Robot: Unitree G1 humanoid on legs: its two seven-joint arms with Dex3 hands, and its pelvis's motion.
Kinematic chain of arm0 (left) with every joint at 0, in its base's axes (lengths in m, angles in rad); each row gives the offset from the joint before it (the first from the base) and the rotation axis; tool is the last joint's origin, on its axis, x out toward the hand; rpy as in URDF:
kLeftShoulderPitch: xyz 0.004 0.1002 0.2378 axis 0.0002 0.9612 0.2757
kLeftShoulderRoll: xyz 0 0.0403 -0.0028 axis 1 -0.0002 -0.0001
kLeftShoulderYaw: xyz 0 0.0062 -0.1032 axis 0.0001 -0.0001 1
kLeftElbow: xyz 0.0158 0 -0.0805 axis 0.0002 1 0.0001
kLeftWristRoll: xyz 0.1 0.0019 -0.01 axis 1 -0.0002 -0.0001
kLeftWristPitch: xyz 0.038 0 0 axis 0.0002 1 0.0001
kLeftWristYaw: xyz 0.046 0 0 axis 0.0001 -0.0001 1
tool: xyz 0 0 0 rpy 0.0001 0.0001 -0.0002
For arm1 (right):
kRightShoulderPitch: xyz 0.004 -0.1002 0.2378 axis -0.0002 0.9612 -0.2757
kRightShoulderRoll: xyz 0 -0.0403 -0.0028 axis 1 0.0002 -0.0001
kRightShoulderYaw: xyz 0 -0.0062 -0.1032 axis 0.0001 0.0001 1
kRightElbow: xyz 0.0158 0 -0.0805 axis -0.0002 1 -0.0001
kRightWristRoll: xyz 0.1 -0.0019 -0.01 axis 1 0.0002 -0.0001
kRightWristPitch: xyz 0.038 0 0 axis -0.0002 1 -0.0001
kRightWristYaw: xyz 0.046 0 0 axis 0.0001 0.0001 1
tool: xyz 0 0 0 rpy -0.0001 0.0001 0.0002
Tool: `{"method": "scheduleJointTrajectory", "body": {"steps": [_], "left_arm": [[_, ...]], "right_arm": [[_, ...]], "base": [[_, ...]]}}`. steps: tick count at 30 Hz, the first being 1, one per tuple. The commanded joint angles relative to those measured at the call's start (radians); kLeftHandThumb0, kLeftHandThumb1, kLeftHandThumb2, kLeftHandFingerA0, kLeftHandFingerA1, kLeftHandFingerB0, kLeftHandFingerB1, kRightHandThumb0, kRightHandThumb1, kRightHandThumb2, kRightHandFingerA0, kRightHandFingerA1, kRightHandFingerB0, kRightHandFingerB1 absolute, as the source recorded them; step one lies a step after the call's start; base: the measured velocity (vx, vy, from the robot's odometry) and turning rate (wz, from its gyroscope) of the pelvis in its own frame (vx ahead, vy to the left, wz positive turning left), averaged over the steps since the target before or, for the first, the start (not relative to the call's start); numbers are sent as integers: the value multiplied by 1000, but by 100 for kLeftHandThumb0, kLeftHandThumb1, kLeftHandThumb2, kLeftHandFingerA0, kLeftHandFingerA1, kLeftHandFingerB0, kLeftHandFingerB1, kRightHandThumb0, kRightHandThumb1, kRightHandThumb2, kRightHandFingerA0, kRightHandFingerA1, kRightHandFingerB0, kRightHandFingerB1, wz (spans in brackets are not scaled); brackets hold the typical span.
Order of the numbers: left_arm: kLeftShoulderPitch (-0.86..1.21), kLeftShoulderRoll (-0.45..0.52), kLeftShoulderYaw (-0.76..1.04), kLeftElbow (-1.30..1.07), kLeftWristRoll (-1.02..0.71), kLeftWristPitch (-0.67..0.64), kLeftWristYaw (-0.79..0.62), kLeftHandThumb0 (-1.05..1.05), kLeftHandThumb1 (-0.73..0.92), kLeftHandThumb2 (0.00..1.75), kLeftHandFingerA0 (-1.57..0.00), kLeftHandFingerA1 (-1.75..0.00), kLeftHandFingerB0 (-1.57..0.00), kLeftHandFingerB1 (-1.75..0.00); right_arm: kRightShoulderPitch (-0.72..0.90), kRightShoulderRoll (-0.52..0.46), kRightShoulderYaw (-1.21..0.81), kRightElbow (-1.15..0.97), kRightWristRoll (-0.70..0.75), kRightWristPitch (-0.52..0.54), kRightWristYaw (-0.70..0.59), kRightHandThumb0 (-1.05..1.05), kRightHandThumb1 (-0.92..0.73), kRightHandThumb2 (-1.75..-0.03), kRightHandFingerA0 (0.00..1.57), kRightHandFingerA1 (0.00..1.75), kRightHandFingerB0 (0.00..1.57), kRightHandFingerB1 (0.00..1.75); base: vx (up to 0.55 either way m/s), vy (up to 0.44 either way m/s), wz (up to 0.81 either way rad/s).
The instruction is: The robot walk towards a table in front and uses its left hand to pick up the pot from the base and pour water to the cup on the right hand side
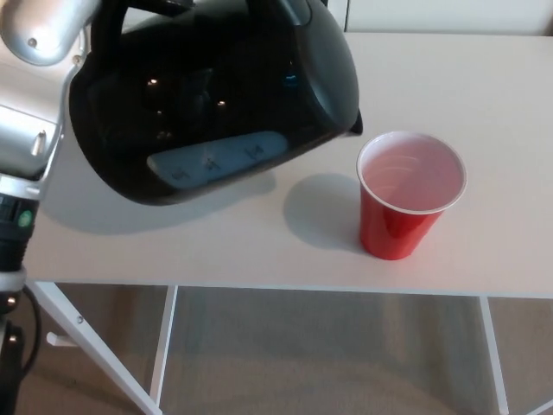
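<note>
A: Where's the pot (216, 95) right now?

B: Up off the desk (484, 95), in the air just to the left of the red cup (410, 194). It's tilted, with the spout (354, 125) pointing at the cup's near-left rim but not over the opening. Its shadow lies on the desk beneath it.

A: And the left hand?

B: Only the silver left arm (34, 95) shows, left of the pot. The hand itself is hidden behind the pot's top, near the handle, so I can't tell how its fingers sit. The right hand isn't in the picture.

A: How would you expect the pot to handle?

B: Hard, glossy black shell, so likely slippery anywhere but the handle. That looped handle at the top left is the sensible place to hold. If it holds water it should feel heavy and want to swing spout-down. The cup looks light and thin-walled, easy to knock over with a nudge from the spout.

A: Any writing?

B: A pale blue gauge window (216, 156) on the pot's side has small marks, too blurred to read. No brand visible on the pot or the cup.
</note>
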Motion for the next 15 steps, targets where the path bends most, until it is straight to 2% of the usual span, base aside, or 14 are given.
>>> {"method": "scheduleJointTrajectory", "body": {"steps": [1, 4, 5, 7, 8, 9, 10, 14, 15], "left_arm": [[-56, 16, -5, 0, 38, -98, -7, -6, 73, 73, -103, -143, -79, -111], [-64, 14, -14, 0, 51, -96, -10, -7, 73, 73, -103, -143, -79, -112], [-69, 10, -17, 0, 52, -100, -13, -9, 76, 70, -105, -141, -79, -112], [-76, 4, -22, 0, 54, -107, -17, -9, 76, 70, -105, -141, -79, -112], [-78, 2, -25, -5, 57, -99, -20, -12, 76, 70, -104, -140, -79, -113], [-79, 0, -27, -8, 59, -93, -22, -12, 76, 70, -104, -140, -79, -113], [-87, -3, -37, -12, 70, -89, -25, -11, 76, 70, -101, -141, -78, -116], [-92, -5, -38, -10, 77, -90, -27, -11, 76, 70, -101, -141, -78, -116], [-108, 5, -74, 5, 132, -145, -7, -17, 79, 64, -89, -159, -69, -128]], "right_arm": [[-5, -21, -2, 8, -4, 11, 1, -34, -27, -81, 46, 78, 45, 69], [-7, -23, 2, 9, -8, 12, -1, -35, -26, -82, 45, 76, 45, 69], [-7, -23, 3, 6, -8, 14, 0, -26, -23, -91, 44, 72, 42, 69], [-6, -23, 3, 1, -7, 16, 3, -26, -23, -91, 44, 72, 42, 69], [-7, -23, 4, 4, -8, 16, 1, -34, -27, -81, 45, 77, 44, 68], [-8, -23, 4, 6, -8, 16, 0, -34, -27, -81, 45, 77, 44, 68], [-8, -23, 9, 6, -14, 13, -6, -35, -24, -88, 45, 73, 44, 69], [-9, -23, 13, 5, -15, 12, -9, -35, -24, -88, 45, 73, 44, 69], [-10, -25, 13, 6, -15, 7, -1, -34, -30, -80, 49, 79, 45, 68]], "base": [[0, 0, 0], [0, 0, 0], [0, 0, 0], [0, 0, 0], [0, 0, 0], [0, 0, 0], [0, 0, 0], [0, 0, 0], [0, 0, 0]]}}
